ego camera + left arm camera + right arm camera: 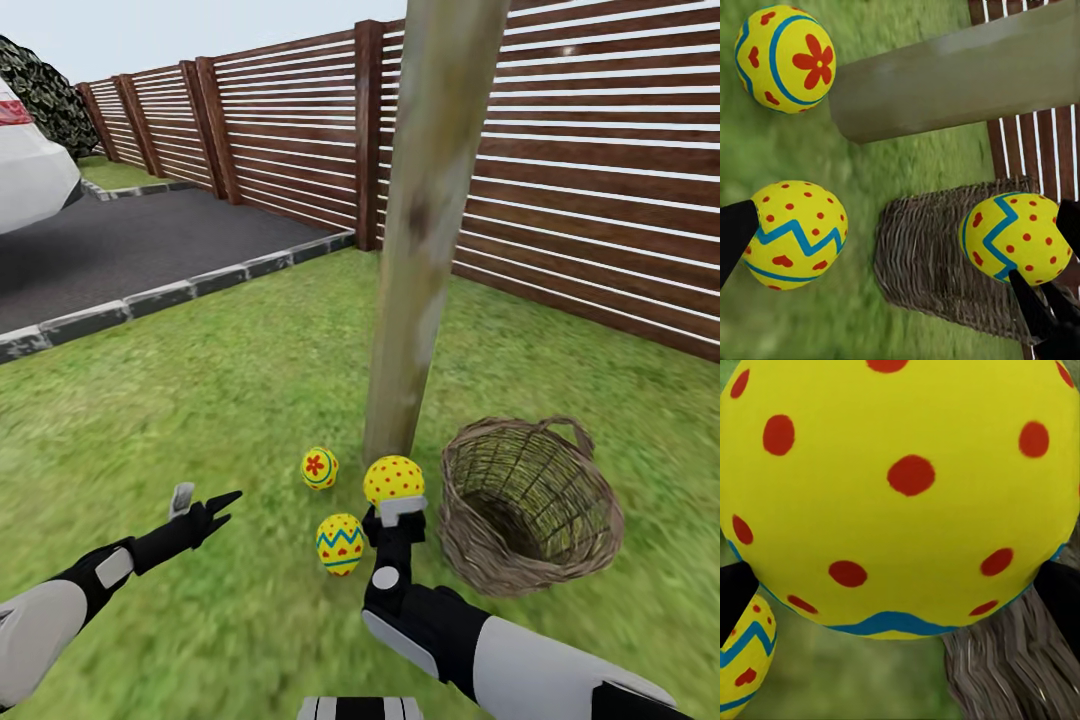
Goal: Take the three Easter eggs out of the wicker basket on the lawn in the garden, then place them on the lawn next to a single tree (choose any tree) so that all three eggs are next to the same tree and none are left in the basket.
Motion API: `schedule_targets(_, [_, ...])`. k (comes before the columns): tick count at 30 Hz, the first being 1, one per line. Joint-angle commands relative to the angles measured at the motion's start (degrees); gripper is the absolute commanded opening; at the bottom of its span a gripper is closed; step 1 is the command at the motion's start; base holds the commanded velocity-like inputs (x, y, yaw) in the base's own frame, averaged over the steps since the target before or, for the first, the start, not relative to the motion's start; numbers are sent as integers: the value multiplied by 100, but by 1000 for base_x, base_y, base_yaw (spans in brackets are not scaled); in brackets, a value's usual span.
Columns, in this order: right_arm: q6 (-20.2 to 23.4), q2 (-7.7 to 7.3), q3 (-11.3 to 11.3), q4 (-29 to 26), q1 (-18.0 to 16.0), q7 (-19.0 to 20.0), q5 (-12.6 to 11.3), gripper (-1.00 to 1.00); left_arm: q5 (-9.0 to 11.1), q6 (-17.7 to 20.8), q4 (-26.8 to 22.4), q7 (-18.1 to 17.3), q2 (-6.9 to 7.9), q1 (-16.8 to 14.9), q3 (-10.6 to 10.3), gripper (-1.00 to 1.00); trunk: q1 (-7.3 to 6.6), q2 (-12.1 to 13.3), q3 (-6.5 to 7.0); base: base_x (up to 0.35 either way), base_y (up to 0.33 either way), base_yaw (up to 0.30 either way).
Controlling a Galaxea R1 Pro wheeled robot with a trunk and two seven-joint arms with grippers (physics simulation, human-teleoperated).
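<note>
Two yellow Easter eggs lie close to the foot of the tree (420, 250) on the lawn (200, 400). The flower-marked egg (320, 468) (785, 58) and the zigzag egg (340, 543) (795, 235) rest on the grass. My right gripper (398, 502) is shut on the red-dotted egg (393, 478) (900, 487), its fingers (1061, 600) pressing both sides, held up above the grass. To the left of the eggs, my left gripper (210, 500) is open and holds nothing. The wicker basket (530, 505) (937, 255) stands upright beside the tree with no eggs inside.
A brown slatted fence (600, 170) runs behind the tree and the basket. The dark paved driveway (130, 250) with a stone kerb (180, 295) lies at the back left, and a white car (30, 165) stands on it. Open grass stretches to the left.
</note>
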Motion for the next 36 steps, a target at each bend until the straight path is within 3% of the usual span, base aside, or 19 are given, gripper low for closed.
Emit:
schedule_targets(1, [-14, 5, 36, 30, -11, -35, -44, -100, 59, 81, 2, -14, 24, -3, -36, 100, -1, -2, -5, 9, 8, 0])
schedule_targets(11, [-32, 129, 24, 450, -11, -34, -36, -100, 59, 108, 1, -14, 20, -2, -47, 100, 25, -15, -226, 1, 1, 0])
schedule_targets(24, [-29, 209, 34, 470, -11, -34, -37, -100, 59, 105, 2, -3, 14, -1, -48, 100, 58, -33, -514, 0, 0, 0])
schedule_targets(36, [-29, 212, 33, 470, -6, -34, -44, -100, 52, 105, 2, 238, -170, -3, -53, 100, 89, -49, -780, 0, 0, 0])
